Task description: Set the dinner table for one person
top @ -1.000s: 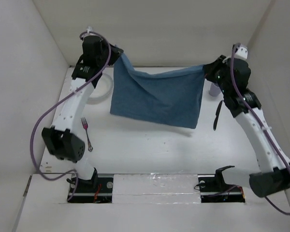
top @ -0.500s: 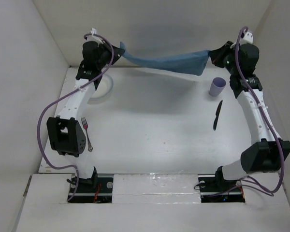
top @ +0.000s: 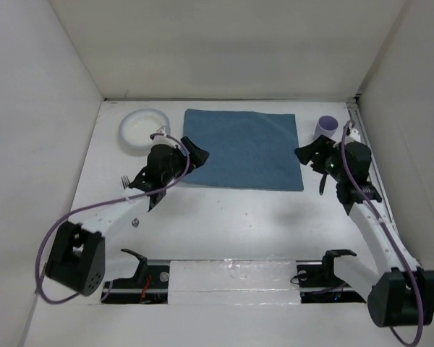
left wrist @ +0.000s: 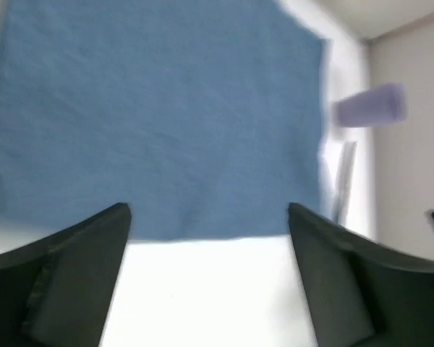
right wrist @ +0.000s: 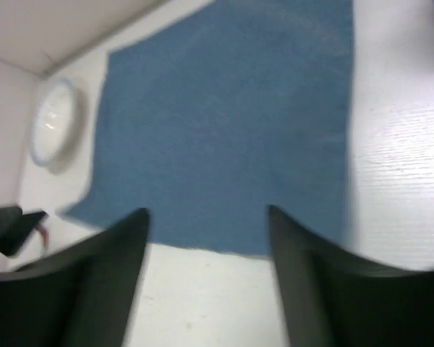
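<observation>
The blue placemat (top: 242,148) lies flat on the white dinner table (top: 239,217), toward the back. My left gripper (top: 195,155) hovers open at the mat's near left corner, holding nothing. My right gripper (top: 304,153) stands open at the middle of the mat's right edge, also holding nothing. In the left wrist view the placemat (left wrist: 159,116) fills the space beyond the open left gripper (left wrist: 210,217). In the right wrist view the placemat (right wrist: 231,123) lies just past the open right gripper (right wrist: 206,217).
A white bowl (top: 142,129) sits left of the mat and a purple cup (top: 325,128) right of it. A fork (top: 124,179) shows partly beside my left arm. A black knife (top: 322,184) lies by my right arm. White walls enclose the table.
The placemat was held up stretched between both grippers; now it lies flat on the table. Both grippers have opened, let it go and drawn back toward the near side.
</observation>
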